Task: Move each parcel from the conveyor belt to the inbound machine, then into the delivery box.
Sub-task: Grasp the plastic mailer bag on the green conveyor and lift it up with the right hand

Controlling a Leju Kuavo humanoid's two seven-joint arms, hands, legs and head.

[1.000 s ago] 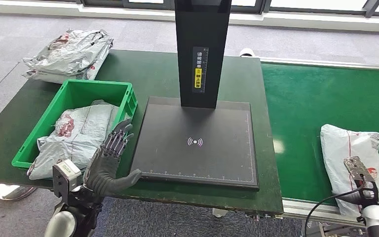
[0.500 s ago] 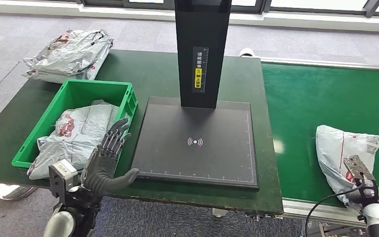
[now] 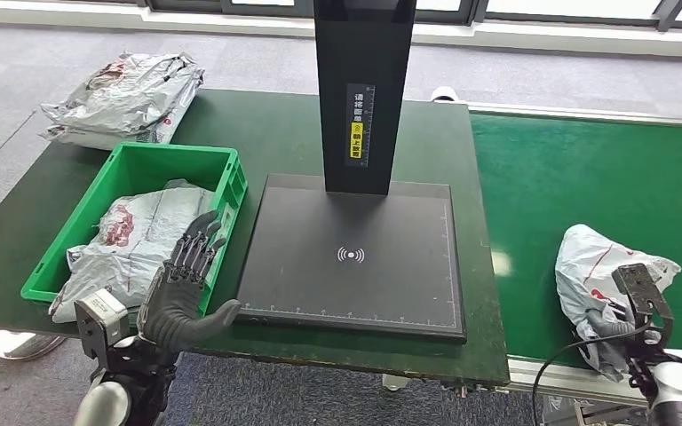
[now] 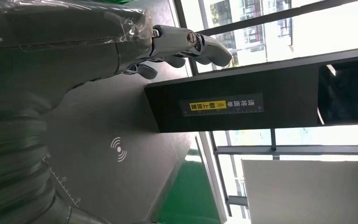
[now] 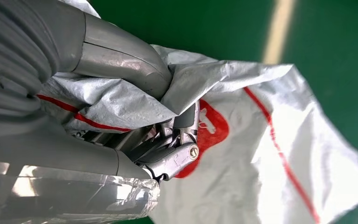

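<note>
On the conveyor belt (image 3: 586,169) — right hand (image 3: 626,330) grips parcel (image 3: 590,266).

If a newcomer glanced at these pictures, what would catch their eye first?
Probably the tall black scanner post rising from its flat black pad mid-table. Next, the right hand gripping a crumpled white parcel on the green belt, and the bright green crate holding another grey parcel.
</note>
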